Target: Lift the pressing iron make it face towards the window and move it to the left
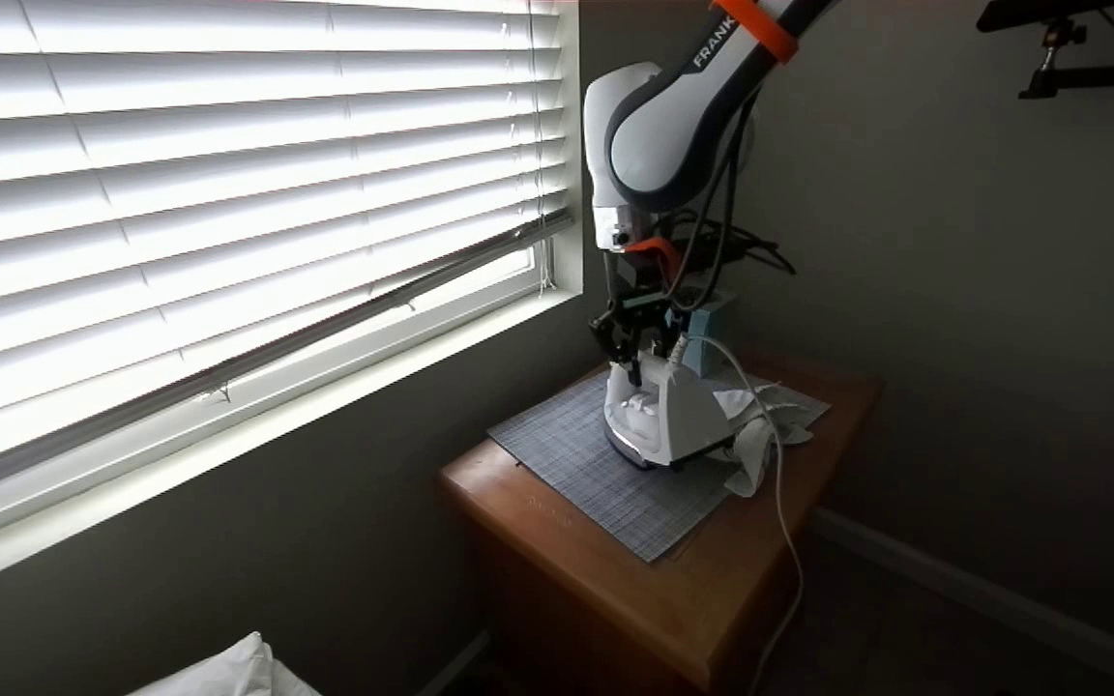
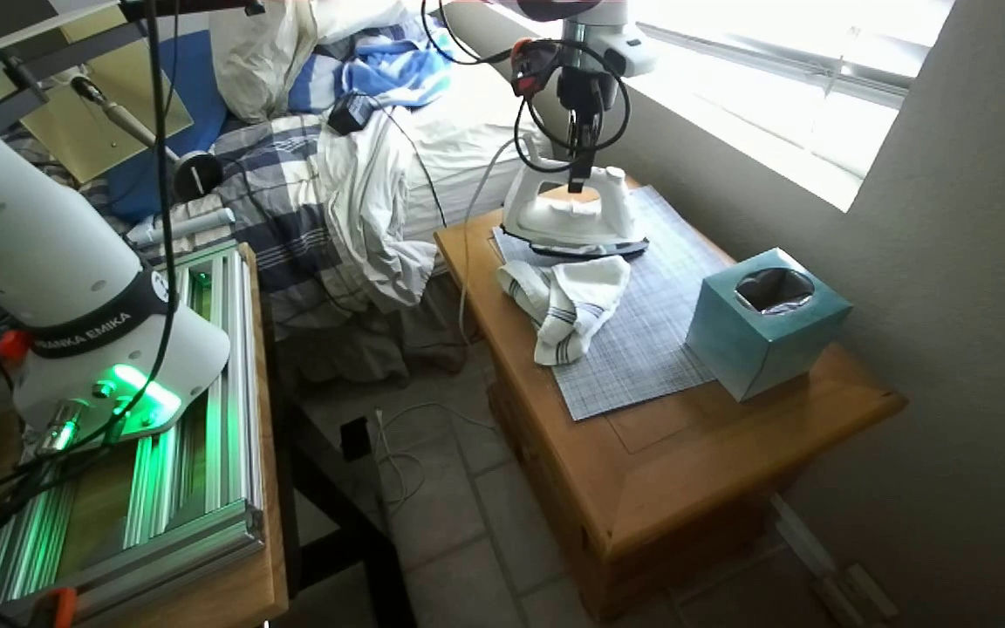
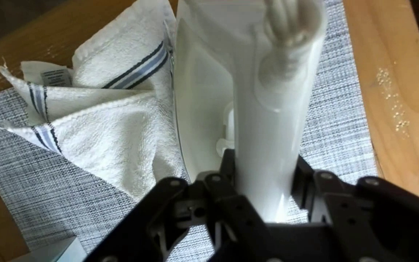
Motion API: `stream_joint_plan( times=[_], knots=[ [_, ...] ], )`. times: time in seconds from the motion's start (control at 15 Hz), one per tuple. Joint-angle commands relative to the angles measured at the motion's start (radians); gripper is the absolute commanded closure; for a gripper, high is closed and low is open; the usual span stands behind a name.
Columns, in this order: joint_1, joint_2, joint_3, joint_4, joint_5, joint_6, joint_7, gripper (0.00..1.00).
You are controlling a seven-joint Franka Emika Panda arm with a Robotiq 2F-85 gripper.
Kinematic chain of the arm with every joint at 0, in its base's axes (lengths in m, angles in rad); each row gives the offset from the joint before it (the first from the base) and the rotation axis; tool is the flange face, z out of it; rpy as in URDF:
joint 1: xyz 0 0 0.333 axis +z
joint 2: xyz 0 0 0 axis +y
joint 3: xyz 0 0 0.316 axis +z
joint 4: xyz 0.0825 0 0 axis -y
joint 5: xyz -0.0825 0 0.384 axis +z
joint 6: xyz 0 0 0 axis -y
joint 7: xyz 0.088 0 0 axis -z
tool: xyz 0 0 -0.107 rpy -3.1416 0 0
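daylight comes through slatted blinds [image 1: 248, 184] over a window [image 1: 451, 307], and beside that wall stands a wooden bench [image 2: 686, 471] with a grey woven mat [image 3: 67, 189] on top. the pressing iron [image 2: 568, 218] is at the end of the mat opposite the tissue box [image 2: 742, 340]. the fingers [image 3: 227, 162] sit one on each side of its handle [image 3: 267, 145] and look clamped on it; no gap shows in the wrist view. i cannot tell whether the underside touches the mat or hangs just above it.

to my eye the step in hand is the grasp, at or near the start of the lift. the nose seems to point roughly to the window side, so the next move probably calls for a steady rise, a small turn to square it up, then the carry left; which way counts as left, the pictures do not say. the cord [image 1: 778, 474] trails off the bench and could tug.

a striped towel [image 3: 104, 145] lies bunched against or just beside the iron. pale flecks [image 3: 393, 102] mark the bare wood. beyond is a bed [image 2: 289, 166] with rumpled covers, and the arm's base [image 2: 119, 349] glows green on its own stand.
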Motion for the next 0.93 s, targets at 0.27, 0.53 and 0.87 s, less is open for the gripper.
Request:
stream_joint_plan(
  times=[0.27, 0.53, 0.87],
  knots=[
    [0.018, -0.137, 0.022, -0.138, -0.11, 0.048, -0.268, 0.88],
    [0.035, -0.165, 0.047, -0.163, -0.151, 0.094, -0.34, 0.88],
    [0.029, -0.158, 0.104, -0.143, -0.106, 0.099, -0.388, 0.88]
  ],
)
